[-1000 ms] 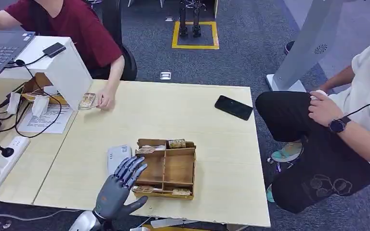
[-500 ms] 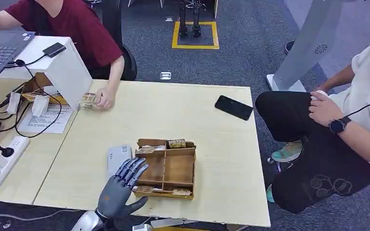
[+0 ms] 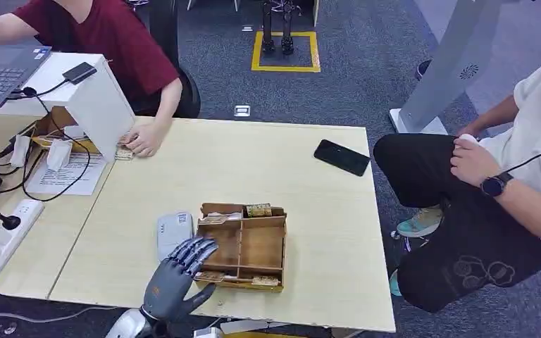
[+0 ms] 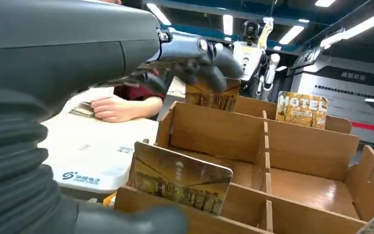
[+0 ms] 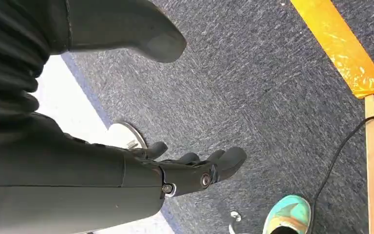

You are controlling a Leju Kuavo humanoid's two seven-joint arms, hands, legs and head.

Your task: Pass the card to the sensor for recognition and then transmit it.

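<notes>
Lower now, left robot hand [image 3: 172, 278] spread wide by the card [image 4: 181, 178] in the box [image 3: 260, 246] near the table's front edge; right robot hand [image 5: 185, 170] hangs loosely open over carpet.

Robot hand [image 4: 195, 53] above card [image 4: 180, 178]

Near card [image 4: 180, 179] bottom edge behind the wooden organizer [image 4: 253, 204] front wall; print too small.

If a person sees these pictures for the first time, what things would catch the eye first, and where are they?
First, the robot's grey left hand at the near table edge, its fingers spread over the left side of the brown wooden divided card box. In the left wrist view, a printed card stands upright in the box's nearest slot. Farther off, a black phone lies flat near the table's far right edge.
</notes>
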